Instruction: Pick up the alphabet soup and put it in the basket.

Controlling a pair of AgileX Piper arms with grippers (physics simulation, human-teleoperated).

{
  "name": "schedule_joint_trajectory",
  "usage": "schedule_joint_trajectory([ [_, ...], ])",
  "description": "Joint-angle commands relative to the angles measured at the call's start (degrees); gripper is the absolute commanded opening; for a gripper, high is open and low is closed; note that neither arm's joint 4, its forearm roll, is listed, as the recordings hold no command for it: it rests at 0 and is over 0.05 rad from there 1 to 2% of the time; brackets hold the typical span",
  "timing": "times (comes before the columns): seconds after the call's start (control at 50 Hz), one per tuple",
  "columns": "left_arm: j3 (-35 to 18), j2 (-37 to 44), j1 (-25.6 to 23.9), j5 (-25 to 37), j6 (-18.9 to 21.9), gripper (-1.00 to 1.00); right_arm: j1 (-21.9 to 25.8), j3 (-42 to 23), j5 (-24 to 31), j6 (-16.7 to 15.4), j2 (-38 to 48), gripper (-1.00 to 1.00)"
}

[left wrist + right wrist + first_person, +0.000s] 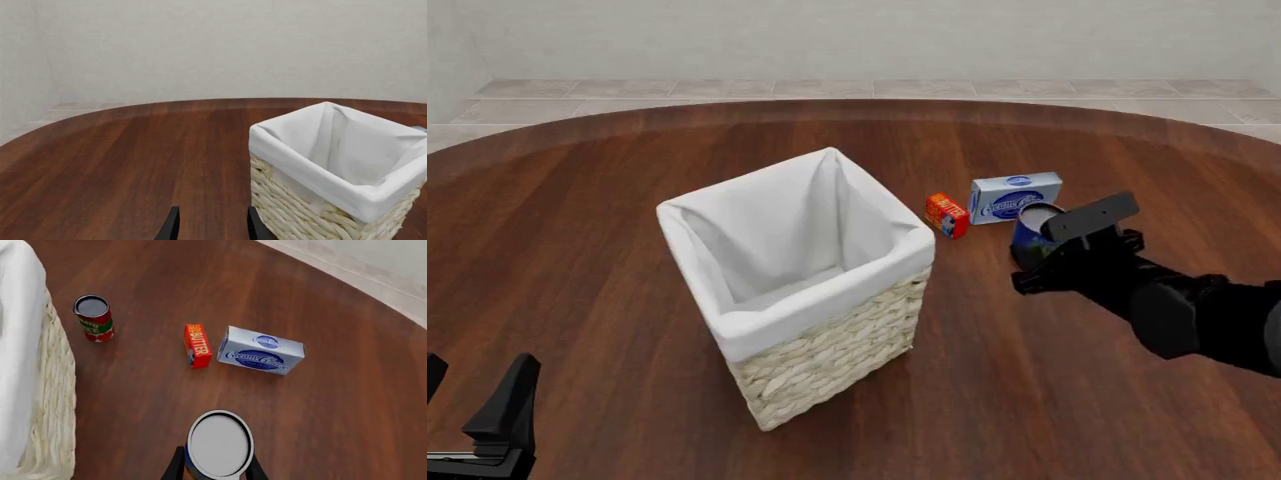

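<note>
The alphabet soup [220,442] is a small can with a blue label and a silvery top. It sits between the two fingers of my right gripper [217,469], which press on its sides. In the front view the can [1036,222] shows partly behind that gripper [1044,255], just right of the basket. I cannot tell whether it is off the table. The basket [827,350] is tall pale wicker with a white lining and has nothing in it. My left gripper [212,227] is open near the table's front left [478,378], beside the basket [300,210].
A blue-and-white cream cheese box [1016,197] and a small orange-red butter box [946,215] lie just beyond the can. The right wrist view also shows a red-and-green can [93,319] standing by the basket's wall [53,390].
</note>
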Motion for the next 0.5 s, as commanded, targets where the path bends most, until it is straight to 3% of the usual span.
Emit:
schedule_joint_trajectory([
  [0.02,0.00,0.00,0.00,0.00,0.00,1.00,2.15,-1.29,4.56,-0.26,-7.21,-1.00],
  [0.5,0.00,0.00,0.00,0.00,0.00,1.00,5.19,-9.23,15.09,-2.19,-15.96,-1.00],
])
